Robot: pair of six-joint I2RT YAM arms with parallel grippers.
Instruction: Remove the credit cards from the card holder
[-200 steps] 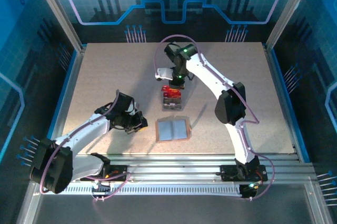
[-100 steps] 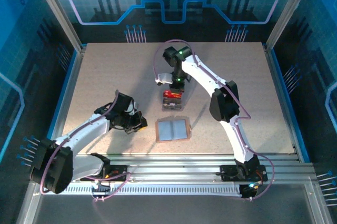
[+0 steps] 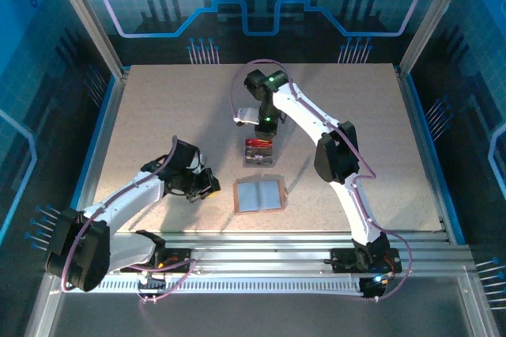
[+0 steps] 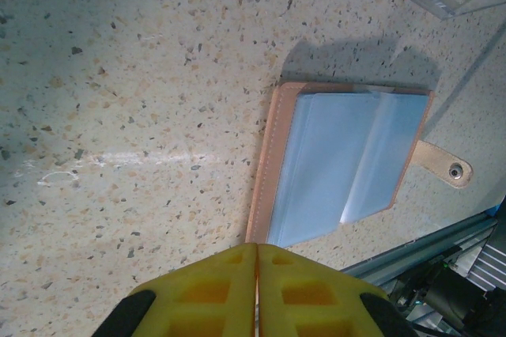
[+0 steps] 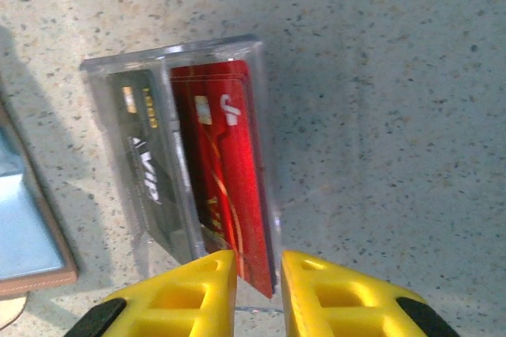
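The salmon-pink card holder (image 3: 258, 194) lies open and flat on the table, its pale blue pockets (image 4: 348, 167) facing up. My left gripper (image 4: 257, 250) is shut with nothing in it, just off the holder's left edge (image 3: 212, 184). My right gripper (image 5: 259, 274) hangs over the clear tray (image 5: 103, 100), its jaws a little apart. A red credit card (image 5: 229, 179) stands in the tray's right slot, its near end between my fingers with a gap on the right. A dark credit card (image 5: 150, 171) sits in the left slot.
The clear tray (image 3: 258, 151) stands just beyond the holder (image 5: 32, 234), mid-table. The holder's snap strap (image 4: 443, 167) sticks out to the right. Speckled tabletop (image 3: 158, 115) spreads around both.
My right gripper came down toward the tray with the red card and its jaws have parted, leaving the card in the slot. The left arm stayed put.
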